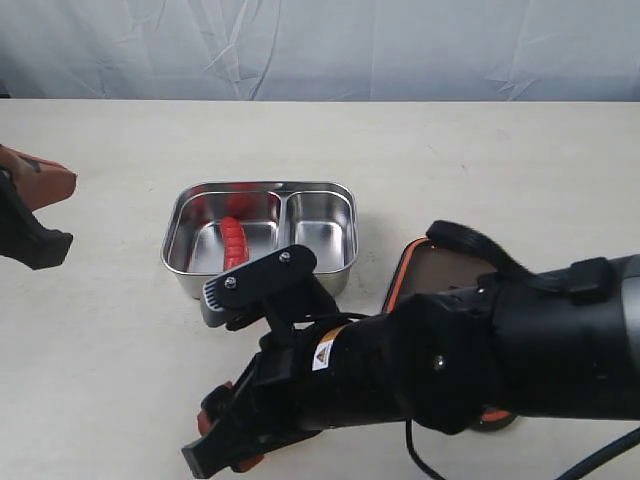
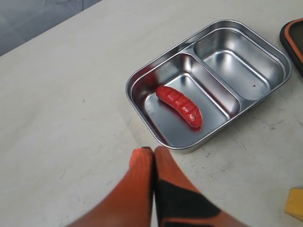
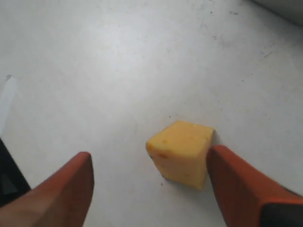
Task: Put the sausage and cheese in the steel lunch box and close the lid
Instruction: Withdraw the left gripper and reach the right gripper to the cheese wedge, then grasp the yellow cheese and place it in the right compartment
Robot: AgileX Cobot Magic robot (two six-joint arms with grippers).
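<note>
Red and glossy, the sausage (image 2: pixel 180 106) lies in the wider compartment of the steel lunch box (image 2: pixel 137 80), so the cheese step is in hand. The cheese (image 3: pixel 182 153) sits on the table (image 3: pixel 118 71) outside the lunch box, off its near long side. The right gripper (image 3: pixel 149 157) has its fingers spread above it, clamping nothing. Next, I judge, they must close squarely on the wedge and carry it to the lunch box's smaller compartment. The left gripper (image 2: pixel 154 153) is pressed together, empty; the lid (image 1: pixel 440 268) lies beside the lunch box's smaller-compartment end.

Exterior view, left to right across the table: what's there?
left gripper → steel lunch box, with the sausage in its left compartment → lid
</note>
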